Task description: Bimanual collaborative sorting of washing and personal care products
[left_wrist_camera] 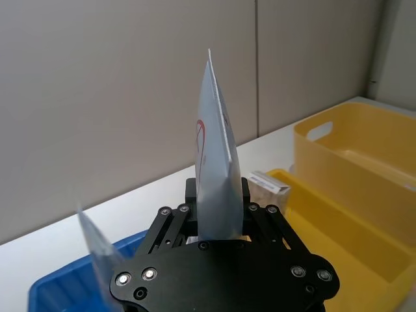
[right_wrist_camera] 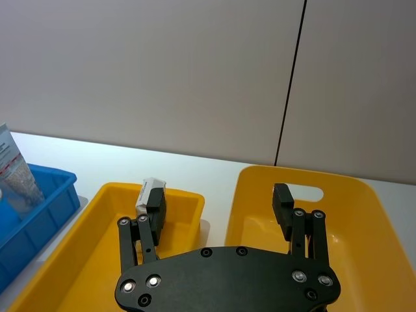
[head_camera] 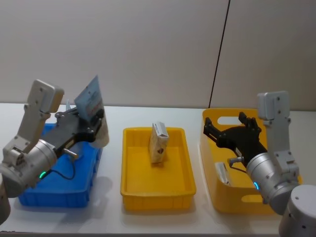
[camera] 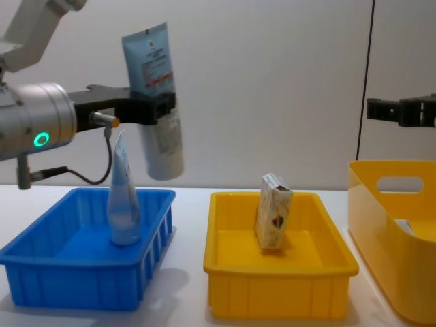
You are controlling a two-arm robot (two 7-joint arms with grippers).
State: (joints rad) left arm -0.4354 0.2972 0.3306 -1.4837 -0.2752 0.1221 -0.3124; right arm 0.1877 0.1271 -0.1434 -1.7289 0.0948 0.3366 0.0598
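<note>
Currently your left gripper [camera: 151, 103] is clamped across the waist of a pale-blue tube [camera: 155, 68], with the crimped end above the fingers and the cap end hanging below them. Held at mid-body like this it stays upright, likely so it can go down cap-first. Below the hand and a little to its left sits the blue bin [camera: 82, 272], where a second tube [camera: 124, 204] stands on its cap. From that I judge the held tube to have come out of this bin, and it hangs about over the bin's right-hand wall. Lower and to the hand's right, the middle yellow tray [camera: 272, 300] holds a cream packet [camera: 274, 212] standing on end, slightly tilted. Your right gripper [head_camera: 231, 129] hangs with its fingers spread wide and nothing between them, over the yellow basket [head_camera: 237, 203]. A pale item [head_camera: 221, 173] lies below it against the basket wall, too hidden to name. That arm looks ready to handle packets.
</note>
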